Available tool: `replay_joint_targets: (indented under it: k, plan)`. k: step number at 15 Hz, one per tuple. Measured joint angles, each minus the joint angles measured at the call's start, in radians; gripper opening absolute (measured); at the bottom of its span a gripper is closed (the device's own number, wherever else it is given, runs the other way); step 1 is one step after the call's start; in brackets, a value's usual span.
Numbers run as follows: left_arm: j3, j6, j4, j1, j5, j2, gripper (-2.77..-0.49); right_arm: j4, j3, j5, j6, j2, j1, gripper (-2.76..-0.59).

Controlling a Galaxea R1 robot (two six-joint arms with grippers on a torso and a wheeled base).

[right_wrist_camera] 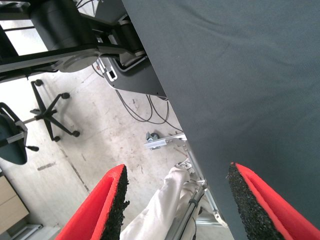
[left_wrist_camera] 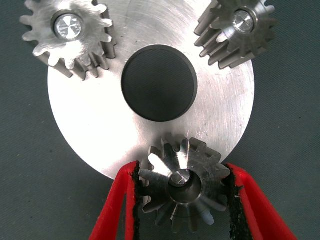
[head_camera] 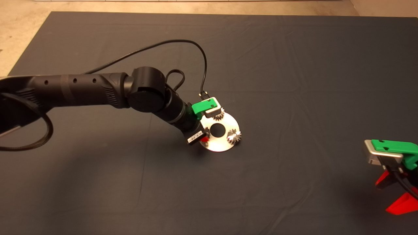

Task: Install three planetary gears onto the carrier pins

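Note:
The silver disc (left_wrist_camera: 100, 120) with a central hole lies at the middle of the mat (head_camera: 294, 81); it also shows in the head view (head_camera: 218, 144). Two planetary gears sit on carrier pins (left_wrist_camera: 69, 26), one here (left_wrist_camera: 70, 45) and one here (left_wrist_camera: 235, 35); in the head view they are at the disc's far edge (head_camera: 220, 115) and right edge (head_camera: 234, 136). My left gripper (left_wrist_camera: 183, 169) is shut on the third gear (left_wrist_camera: 182, 192) at the disc's near-left rim (head_camera: 205, 137). A pin top shows in its bore, and the gear looks slightly tilted. My right gripper (head_camera: 392, 192) is parked open at the lower right.
The left arm (head_camera: 81, 89) reaches across the mat's left half, with a black cable (head_camera: 183, 41) looping above it. The right wrist view looks past the mat's edge at the floor, an office chair (right_wrist_camera: 30, 125), loose cables and pale cloth (right_wrist_camera: 167, 205).

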State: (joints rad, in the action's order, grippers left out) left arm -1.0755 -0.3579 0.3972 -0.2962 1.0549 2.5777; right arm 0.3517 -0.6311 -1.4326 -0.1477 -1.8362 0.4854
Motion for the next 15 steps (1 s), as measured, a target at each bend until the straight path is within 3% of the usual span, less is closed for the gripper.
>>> replay_joint_targets:
  k: [8, 15]
  plan:
    - [0.000, 0.000, 0.001, 0.005, -0.010, -0.001, -2.41, 0.000, 0.001, 0.000, 0.000, 0.000, 0.000, -1.88]
    - [0.000, 0.001, -0.001, 0.025, -0.020, -0.001, -2.09, 0.000, 0.001, 0.000, 0.000, 0.000, 0.000, -1.88]
